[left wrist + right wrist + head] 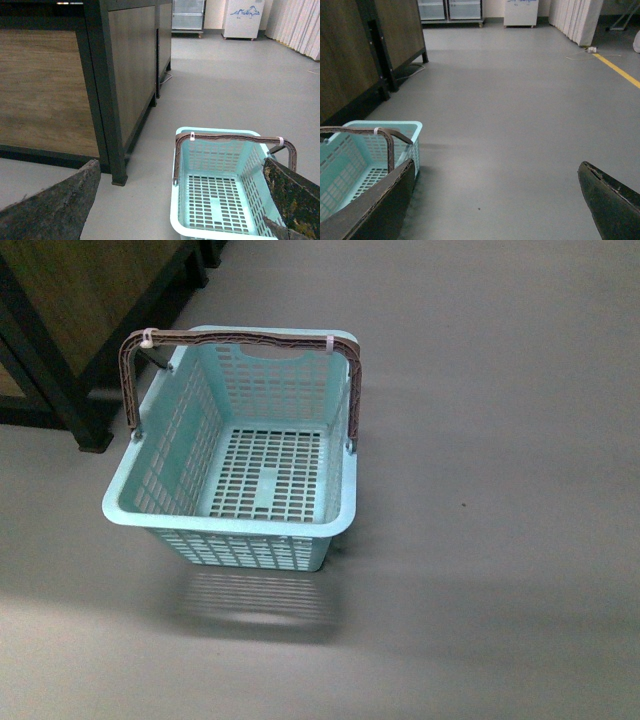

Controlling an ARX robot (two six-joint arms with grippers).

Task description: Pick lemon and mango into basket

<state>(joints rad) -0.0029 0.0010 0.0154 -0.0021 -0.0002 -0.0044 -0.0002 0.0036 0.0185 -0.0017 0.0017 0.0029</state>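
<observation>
The pale mint-blue basket (230, 523) stands on the grey floor with its brown handle (240, 338) swung up, and nothing lies inside it. It also shows in the left wrist view as the basket (176, 200) and at the edge of the right wrist view as the basket (415, 131). My left gripper (185, 200) is open above the basket's near side, nothing between its fingers. My right gripper (495, 200) is open over bare floor beside the basket. Lemon and mango are out of view. Neither arm shows in the front view.
A dark-framed wooden cabinet (115, 75) stands on the floor just left of the basket, its leg (85, 430) close to the basket's corner. Display fridges (450, 10) and a white chest (242, 17) stand far back. A yellow floor line (620, 70) runs at the right.
</observation>
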